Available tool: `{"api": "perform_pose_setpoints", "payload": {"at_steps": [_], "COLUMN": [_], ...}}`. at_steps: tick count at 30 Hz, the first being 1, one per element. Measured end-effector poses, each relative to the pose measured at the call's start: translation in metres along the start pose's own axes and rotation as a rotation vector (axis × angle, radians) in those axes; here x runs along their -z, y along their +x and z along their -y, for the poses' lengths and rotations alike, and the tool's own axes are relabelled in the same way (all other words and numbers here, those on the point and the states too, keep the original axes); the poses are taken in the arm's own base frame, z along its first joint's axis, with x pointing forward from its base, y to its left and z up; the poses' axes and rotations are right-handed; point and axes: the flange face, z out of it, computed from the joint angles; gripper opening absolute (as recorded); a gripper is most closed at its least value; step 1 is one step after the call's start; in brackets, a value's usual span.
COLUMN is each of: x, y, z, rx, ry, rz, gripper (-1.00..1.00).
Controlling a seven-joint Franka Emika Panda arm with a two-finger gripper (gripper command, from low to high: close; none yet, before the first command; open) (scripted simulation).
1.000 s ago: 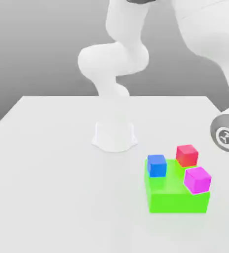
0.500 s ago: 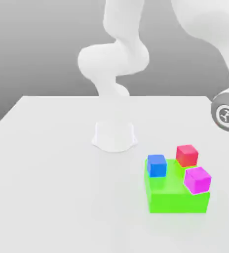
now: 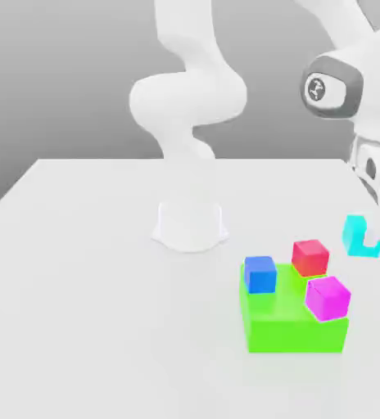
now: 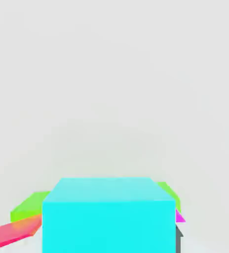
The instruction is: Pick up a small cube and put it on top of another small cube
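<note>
My gripper (image 3: 365, 239) is shut on the small cyan cube (image 3: 357, 236) and holds it in the air at the exterior view's right, clear of the table. The hand view has the same cyan cube (image 4: 109, 215) close up, with a dark finger (image 4: 178, 240) against one side. Past the cube lies the large green block (image 3: 291, 327), whose edges (image 4: 26, 208) show beside it. On the block rest a blue cube (image 3: 260, 274) and a magenta cube (image 3: 327, 297). A red cube (image 3: 310, 257) sits at its back corner, closest to the held cube.
The arm's white base (image 3: 190, 225) stands at the middle back of the white table (image 3: 87, 295). The arm's upper links rise behind it and arch over to the right.
The gripper closed on the cyan cube low at the exterior view's right edge. It then rose with the cube and came further into view, above and right of the green block.
</note>
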Motion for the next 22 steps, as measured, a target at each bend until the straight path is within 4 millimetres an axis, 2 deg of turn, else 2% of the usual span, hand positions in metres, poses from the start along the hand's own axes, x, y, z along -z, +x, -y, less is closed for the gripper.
{"api": "perform_pose_setpoints", "payload": {"at_steps": [6,12,13,19,22], "x": [0.006,-0.049,-0.057,-0.06,-0.041], "y": [-0.057,-0.064,-0.065,-0.065,-0.063], "z": [0.012,0.014,0.014,0.014,0.014], "rx": [0.166,0.192,0.192,0.192,0.193], "ry": [0.002,0.002,0.001,0.001,0.001], "rz": [0.0,0.0,0.0,-0.001,-0.002], "gripper": [-1.0,-1.0,1.0,1.0,1.0]}}
